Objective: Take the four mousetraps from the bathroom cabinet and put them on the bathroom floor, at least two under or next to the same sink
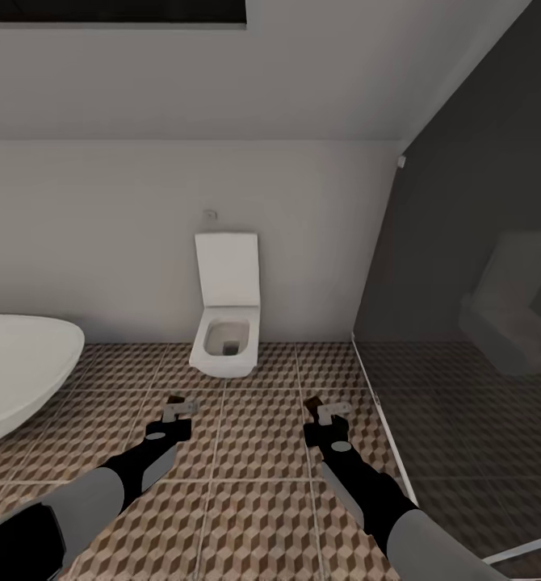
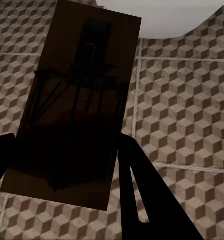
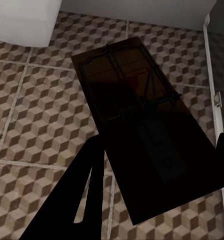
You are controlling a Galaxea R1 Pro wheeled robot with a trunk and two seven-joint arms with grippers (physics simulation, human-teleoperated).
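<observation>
Both arms reach forward over the bathroom floor [image 1: 254,452]. The left gripper [image 1: 178,409] is clamped on a mousetrap [image 2: 74,110] held between its fingers; the right gripper [image 1: 329,415] likewise grips a second mousetrap [image 3: 142,125]. Beyond stand a white toilet [image 1: 226,323] and bathtub [image 1: 20,363].

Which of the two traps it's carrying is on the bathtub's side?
The mousetrap in the left gripper; the other mousetrap, in the right gripper, is nearer the glass partition.

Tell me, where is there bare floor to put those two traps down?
Open tiles lie ahead of both end effectors, left and right, each holding a mousetrap: the bathroom floor between bathtub, toilet and glass screen. It is tighter beside the tub.
</observation>
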